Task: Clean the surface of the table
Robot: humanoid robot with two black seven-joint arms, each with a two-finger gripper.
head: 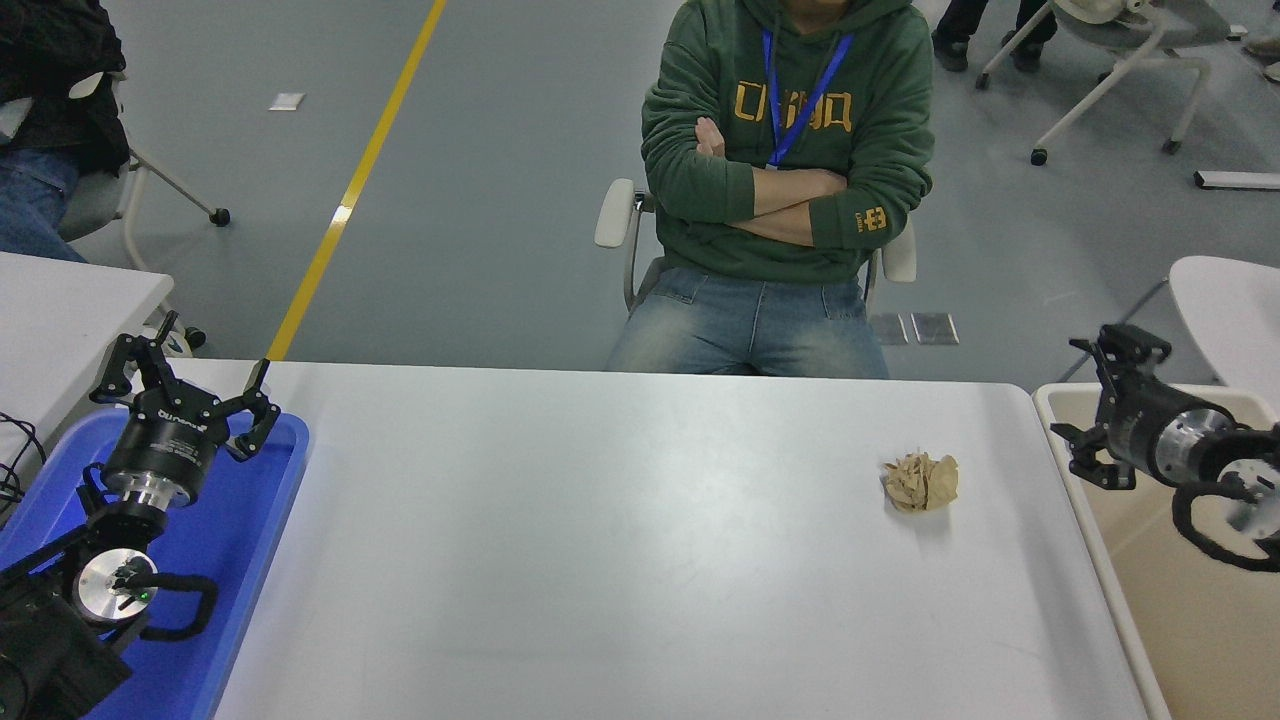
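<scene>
**Paper wad on worktop, right jaws spread over bin rim**

Wide white worktop [600, 540] spanning the middle of the view, from blue tray [255, 500] at one end to beige bin [1150, 600] at the other. Crumpled tan paper wad [921, 482] lying on it, apart from the right gripper [1088, 410] on the side toward the worktop's centre, level with the lower finger. No contact between the two.

Right gripper reaching in from the right edge, hovering over the bin's far-left rim, pointed toward the worktop. Jaws wide, nothing between them.

Left gripper [185, 385] parked at the lower left over the blue tray, pointing away from the camera. Jaws spread wide too, holding nothing. Wad well apart from these, across most of the worktop.

Beyond the far edge, a person [790, 170] in a green hoodie and jeans, seated on a chair, arms crossed, well clear of both jaws.
</scene>
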